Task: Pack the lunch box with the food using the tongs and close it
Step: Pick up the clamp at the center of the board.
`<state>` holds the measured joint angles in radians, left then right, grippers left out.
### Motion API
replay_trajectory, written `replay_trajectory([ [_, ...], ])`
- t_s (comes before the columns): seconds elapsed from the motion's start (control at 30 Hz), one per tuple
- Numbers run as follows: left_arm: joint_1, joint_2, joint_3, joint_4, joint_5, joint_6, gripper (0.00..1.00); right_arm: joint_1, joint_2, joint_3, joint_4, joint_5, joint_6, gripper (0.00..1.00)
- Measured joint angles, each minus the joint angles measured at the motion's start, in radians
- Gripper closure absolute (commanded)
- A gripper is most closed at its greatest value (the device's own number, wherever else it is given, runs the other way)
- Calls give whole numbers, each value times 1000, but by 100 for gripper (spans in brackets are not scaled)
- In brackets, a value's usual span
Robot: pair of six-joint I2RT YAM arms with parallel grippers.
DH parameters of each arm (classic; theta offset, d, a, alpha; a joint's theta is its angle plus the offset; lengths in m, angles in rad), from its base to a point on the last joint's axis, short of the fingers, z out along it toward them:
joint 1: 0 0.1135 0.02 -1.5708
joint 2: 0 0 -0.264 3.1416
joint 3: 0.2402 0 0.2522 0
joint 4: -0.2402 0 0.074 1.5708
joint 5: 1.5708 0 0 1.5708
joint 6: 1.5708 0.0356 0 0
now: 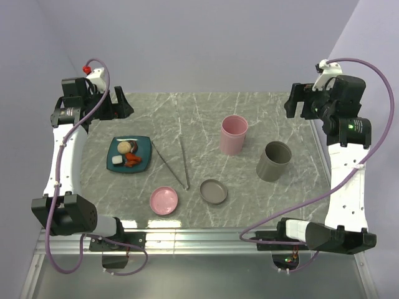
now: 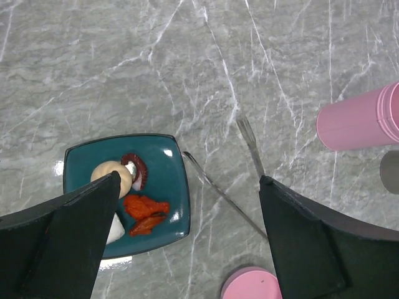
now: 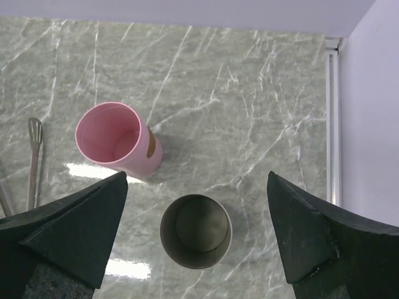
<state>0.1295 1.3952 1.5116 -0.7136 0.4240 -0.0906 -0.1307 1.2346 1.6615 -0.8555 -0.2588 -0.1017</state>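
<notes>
On the plate [image 2: 168,187], we see only a sliver of the white cube [image 2: 115,229]; a finger [image 2: 62,243] of the left gripper [image 2: 188,178] covers the rest, part of the round beige piece [image 2: 106,169] and the plate's corner. Right of the plate, the joined end of the tongs [image 2: 249,140] is hidden.

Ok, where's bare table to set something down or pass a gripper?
Free: the far strip behind the teal plate and pink cup; the near right corner, bordered by grey cup and grey lid. Crowded: teal plate, tongs, pink lid, grey lid close together.

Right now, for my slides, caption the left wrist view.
Open left gripper frames the teal plate of food, tongs beside it on the marble table.
</notes>
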Motion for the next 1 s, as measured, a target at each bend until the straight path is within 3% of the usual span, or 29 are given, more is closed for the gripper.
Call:
replay_trajectory([
  [0.33, 0, -42, 49, 43, -117, -37, 1, 47, 72, 82, 0, -103, 9, 0],
  [0.47, 0, -21, 93, 46, -66, -25, 0, 207, 92, 74, 4, -121, 12, 0],
  [0.8, -7, -109, -193, 116, 52, -63, 1, 665, 91, -173, 132, -97, 87, 0],
  [1.0, -7, -145, -200, 171, 90, -103, 1, 818, 91, -340, 270, -76, 214, 0],
])
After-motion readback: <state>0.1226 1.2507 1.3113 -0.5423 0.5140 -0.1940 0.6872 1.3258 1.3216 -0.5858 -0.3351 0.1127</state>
